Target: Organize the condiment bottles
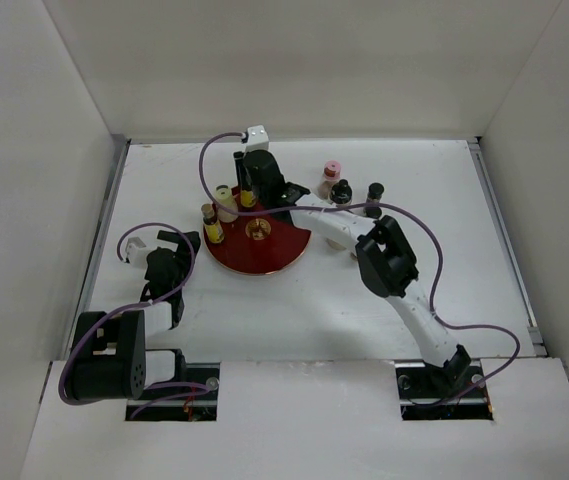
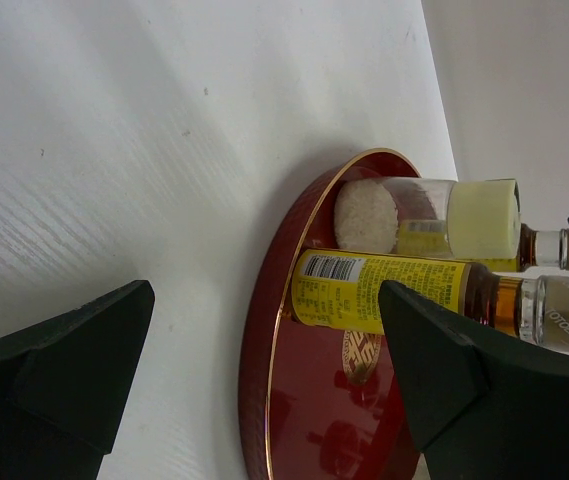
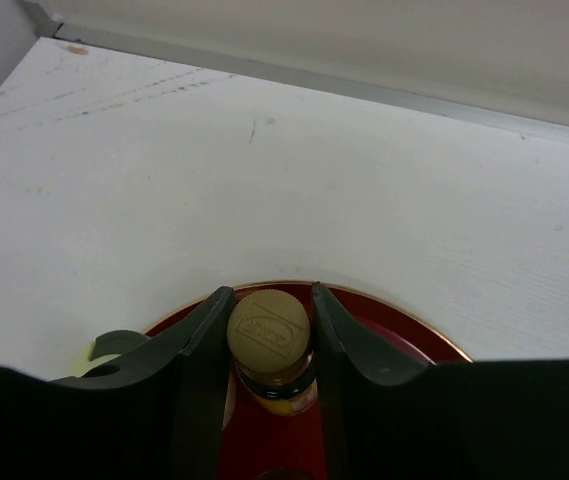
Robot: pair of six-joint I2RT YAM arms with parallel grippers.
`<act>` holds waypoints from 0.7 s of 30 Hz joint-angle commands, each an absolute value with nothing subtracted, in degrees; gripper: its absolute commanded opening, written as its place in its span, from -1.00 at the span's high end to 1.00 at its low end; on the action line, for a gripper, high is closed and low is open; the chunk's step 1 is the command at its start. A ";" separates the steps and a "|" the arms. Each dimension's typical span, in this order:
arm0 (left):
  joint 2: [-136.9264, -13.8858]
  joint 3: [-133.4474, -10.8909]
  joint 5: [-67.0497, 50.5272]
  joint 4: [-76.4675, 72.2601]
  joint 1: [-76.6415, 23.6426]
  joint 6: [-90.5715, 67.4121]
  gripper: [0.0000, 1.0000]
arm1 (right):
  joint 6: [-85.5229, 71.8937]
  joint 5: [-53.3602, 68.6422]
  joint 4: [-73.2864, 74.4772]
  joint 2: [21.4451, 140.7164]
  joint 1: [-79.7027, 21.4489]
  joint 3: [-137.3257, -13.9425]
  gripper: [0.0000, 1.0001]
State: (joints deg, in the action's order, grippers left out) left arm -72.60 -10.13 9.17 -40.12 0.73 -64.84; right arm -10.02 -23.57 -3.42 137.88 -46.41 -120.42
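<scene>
The left gripper, of matte black plastic with wedge-shaped fingers, hangs low over the white wood-grain table just left of the round glossy red tray with a thin gold rim. Its jaws stand wide apart with nothing between them. A round gold emblem marks the tray centre. On the left part of the tray stands the small glass bottle with amber contents and a yellow printed label. Touching or just beside it, further back, stands the small clear glass bottle of cream granular contents with a pale yellow cap. Both are upright and cylindrical. Near the far rim of the tray, the right gripper is clamped on the small glass bottle of yellow contents with a round tan embossed cap. Its two curved black fingers press against opposite sides of the cap, and the bottle stands upright over the tray. To the right of the tray, beyond the white forearm of the right arm, three more bottles stand on the bare table. They are the pink-capped bottle, the black-capped bottle just beside it and the second black-capped bottle slightly apart.
</scene>
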 commanded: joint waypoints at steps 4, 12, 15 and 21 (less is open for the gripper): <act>-72.86 -10.90 8.53 -43.24 0.84 -65.48 -1.00 | -8.44 -25.93 -10.98 137.55 -46.62 -121.56 0.22; -73.39 -10.81 8.17 -43.95 0.66 -65.65 -1.00 | -10.02 -25.32 -15.20 132.02 -47.33 -114.70 -0.35; -73.56 -10.99 8.17 -43.95 0.57 -65.65 -1.00 | -10.20 -25.05 -15.29 128.34 -47.42 -112.86 -0.44; -73.04 -10.72 8.09 -43.95 0.84 -65.65 -1.00 | -12.30 -23.12 -17.48 116.48 -47.42 -104.61 -0.57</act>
